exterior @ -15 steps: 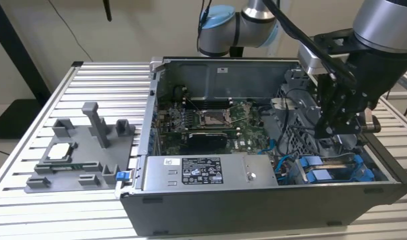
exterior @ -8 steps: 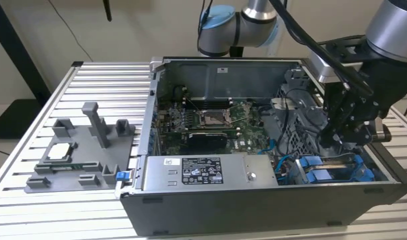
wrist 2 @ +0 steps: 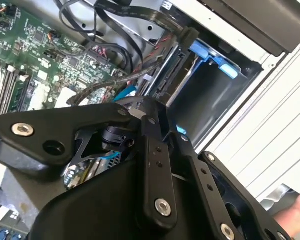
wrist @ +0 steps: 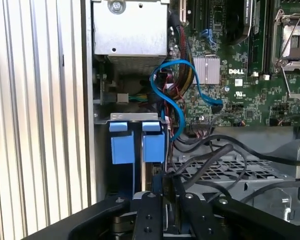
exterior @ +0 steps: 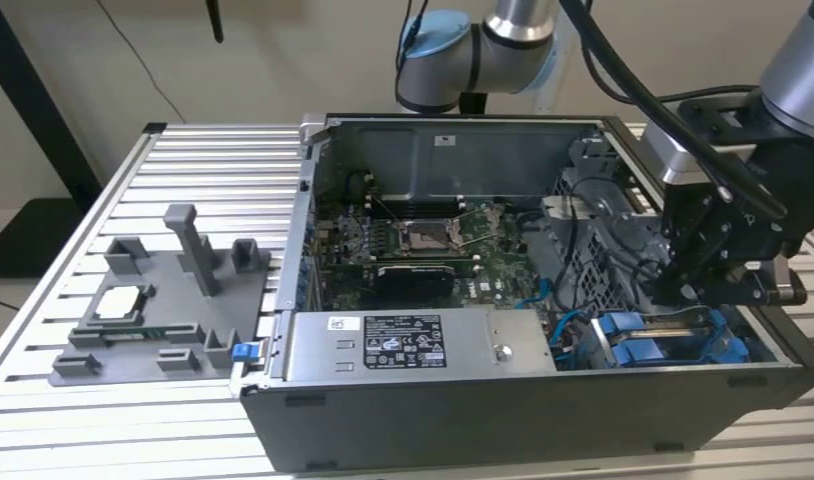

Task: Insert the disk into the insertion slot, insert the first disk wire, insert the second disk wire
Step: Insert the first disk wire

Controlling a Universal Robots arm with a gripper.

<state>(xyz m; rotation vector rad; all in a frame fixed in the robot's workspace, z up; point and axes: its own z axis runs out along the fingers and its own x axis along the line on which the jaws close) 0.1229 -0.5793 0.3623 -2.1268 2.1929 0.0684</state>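
Reaching into what, and from where? (listener)

Into an open computer case [exterior: 514, 420] that lies on a slatted metal table [exterior: 180, 180]. Toward the exterior view's right, the black gripper [exterior: 687, 295] points down just above the insertion slot [exterior: 674, 335]. The slot is a grey metal bay with blue tabs [wrist: 122, 142] at its edge. (describer)

Where is the disk? (listener)

In the second wrist view, what appears to be the disk [wrist 2: 165, 75] stands edge-on inside the bay, with its blue carrier [wrist 2: 214, 57] at the mouth. Whether it is fully home is hidden. (describer)

Is the gripper holding anything? (listener)

I cannot tell. Its own linkage covers its tips in both wrist views, so neither how far it is open nor any grip can be made out. (describer)

And the wires? (listener)

Loose black cables [wrist: 214, 150] drape across a perforated cage beside the slot. A blue cable [wrist: 164, 95] loops up toward the motherboard [wrist: 239, 75]. A sleeved black cable [wrist 2: 154, 50] runs to the disk's end, but I cannot say whether it is plugged in. (describer)

Which step is this, then? (listener)

My judgement is the close of the disk insertion or the start of the first wire. The pictures do not settle which. Either way, the move in hand seems to call for a straight, square push along the bay, with the loose cables kept out of the pinch. (describer)
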